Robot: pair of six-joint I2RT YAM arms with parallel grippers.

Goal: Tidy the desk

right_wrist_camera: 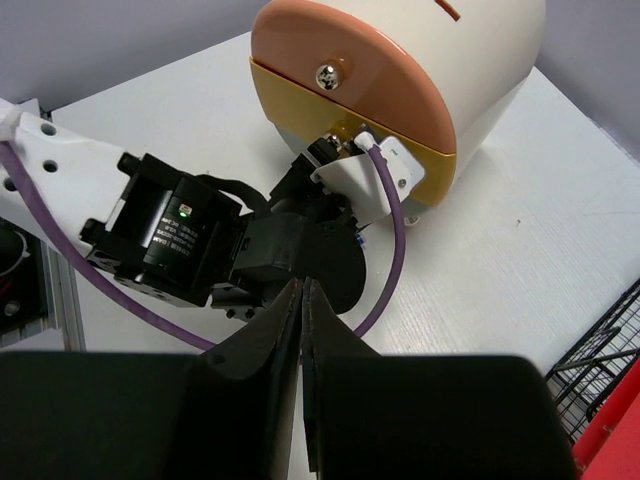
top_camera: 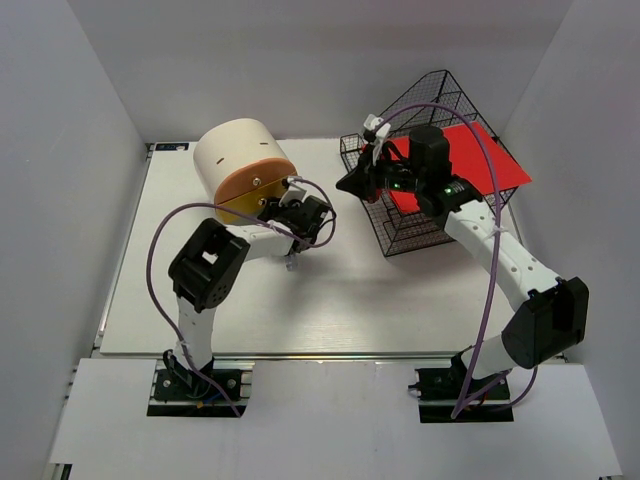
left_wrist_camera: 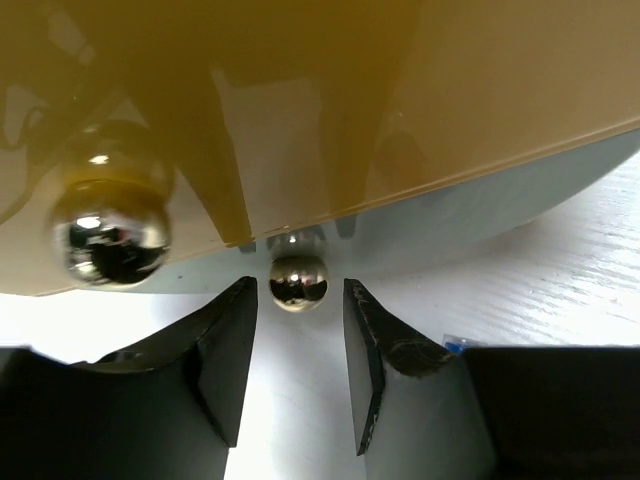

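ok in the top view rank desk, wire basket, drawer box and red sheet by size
1. desk
2. wire basket
3. drawer box and red sheet: about alike, too close to rank, and the sheet is partly hidden

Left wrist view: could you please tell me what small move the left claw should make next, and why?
Probably close on the lower knob, perhaps after easing slightly forward. The left claw is open, with its fingers either side of that knob on the drawer box and not yet touching it.
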